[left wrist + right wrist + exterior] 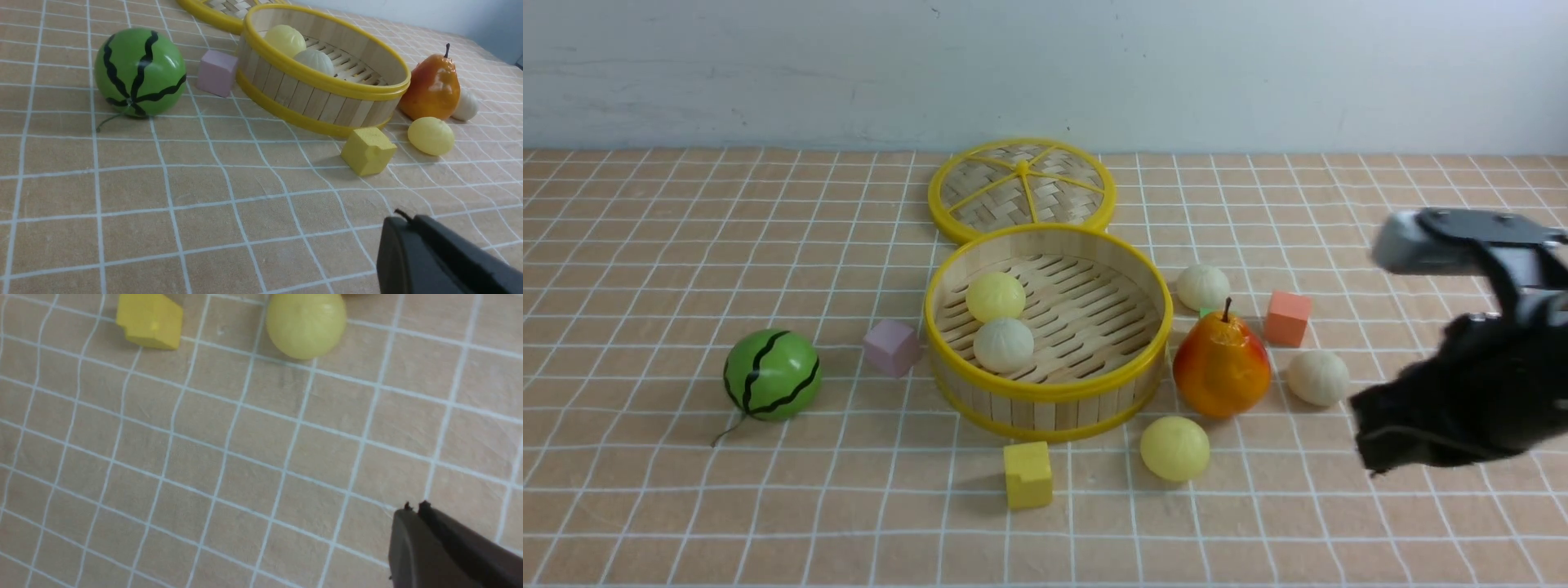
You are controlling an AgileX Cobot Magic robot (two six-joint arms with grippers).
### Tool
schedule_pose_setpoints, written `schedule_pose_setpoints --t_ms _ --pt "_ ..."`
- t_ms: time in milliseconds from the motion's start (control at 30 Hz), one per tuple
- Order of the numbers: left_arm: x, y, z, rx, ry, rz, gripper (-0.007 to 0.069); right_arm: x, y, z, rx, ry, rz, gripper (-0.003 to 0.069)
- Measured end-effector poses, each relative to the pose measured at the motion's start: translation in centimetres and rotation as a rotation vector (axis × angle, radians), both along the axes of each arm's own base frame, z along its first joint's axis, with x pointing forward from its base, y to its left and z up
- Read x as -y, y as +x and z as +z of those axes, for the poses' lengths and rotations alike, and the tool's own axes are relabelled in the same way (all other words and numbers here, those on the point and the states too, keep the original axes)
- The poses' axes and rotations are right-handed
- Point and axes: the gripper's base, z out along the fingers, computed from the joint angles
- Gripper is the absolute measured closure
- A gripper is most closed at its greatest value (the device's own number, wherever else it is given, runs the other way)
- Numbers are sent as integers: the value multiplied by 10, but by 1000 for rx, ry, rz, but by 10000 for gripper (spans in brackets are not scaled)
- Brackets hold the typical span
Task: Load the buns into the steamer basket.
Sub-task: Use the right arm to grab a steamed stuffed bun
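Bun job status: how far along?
Done: one pale yellow bun and one off-white bun lie in the steamer basket.
In hand: nothing. The right gripper is shut and empty, well to the right of the loose yellow bun. The left gripper is shut and empty too.
Left: that loose yellow bun, the far white bun and the near white bun, all around the pear.

Pear between steamer basket and bun
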Motion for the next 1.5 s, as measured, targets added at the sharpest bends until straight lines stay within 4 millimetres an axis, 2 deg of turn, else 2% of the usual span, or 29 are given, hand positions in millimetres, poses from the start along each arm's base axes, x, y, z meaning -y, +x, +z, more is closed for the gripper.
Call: schedule_pose_setpoints --t_ms 33,133,167,233,267,367,433,600,800,1167,1333,1433,1500 --pt "0 0 0 0 0 0 630 -12 9 -7 0 -23 31 638" --pt "0 0 0 0 0 0 629 -26 19 -16 -3 -51 60 615" --pt "0 0 0 0 0 0 629 -36 29 -26 -4 -72 76 587" --pt "0 0 0 0 0 0 628 -43 38 -31 5 -80 80 554" --pt "0 0 0 0 0 0 627 -50 49 -41 2 -86 74 511" --pt "0 0 0 0 0 0 624 -59 68 -53 22 -88 67 405" --pt "0 0 0 0 0 0 622 -63 77 -62 26 -88 61 364" --pt "0 0 0 0 0 0 618 -71 95 -79 31 -89 52 326" --pt "0 0 0 0 0 0 608 -77 108 -92 50 -91 45 344" --pt "0 0 0 0 0 0 600 -78 111 -102 43 -105 48 375" --pt "0 0 0 0 0 0 594 -77 110 -102 32 -108 50 510" --pt "0 0 0 0 0 0 589 -77 109 -102 20 -110 53 626" --pt "0 0 0 0 0 0 587 -77 108 -100 11 -112 56 659"
